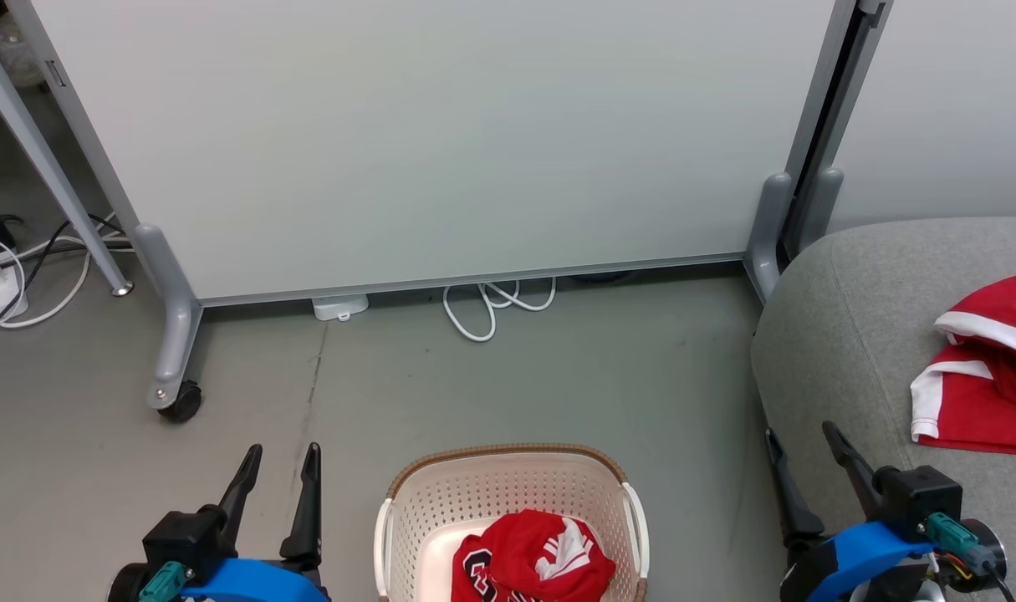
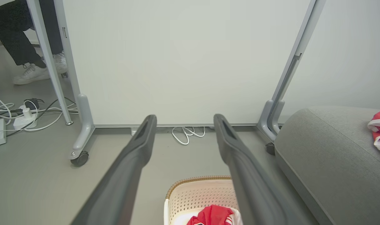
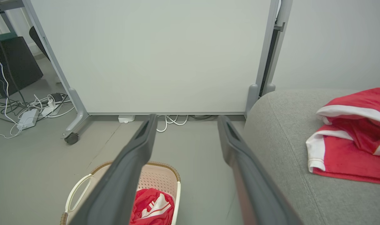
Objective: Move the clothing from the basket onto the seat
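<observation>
A cream basket (image 1: 508, 485) with a brown rim stands on the floor at the bottom centre, and a crumpled piece of red clothing (image 1: 533, 556) lies inside it. The basket (image 2: 193, 193) and that garment (image 2: 213, 215) also show in the left wrist view, and the basket (image 3: 158, 176) with its garment (image 3: 152, 207) in the right wrist view. On the right is the grey seat (image 1: 859, 334), with another red garment with white trim (image 1: 988, 368) lying on it. My left gripper (image 1: 282, 460) hangs open left of the basket. My right gripper (image 1: 800, 443) stands open at the seat's front corner. Both are empty.
A white wheeled partition (image 1: 441, 142) stands behind the basket, with a caster (image 1: 180, 401) at its left foot. White cable loops (image 1: 491, 305) lie under it. Power strips and cables (image 1: 6, 276) lie at far left. A person's legs and shoes (image 2: 33, 68) are behind the partition.
</observation>
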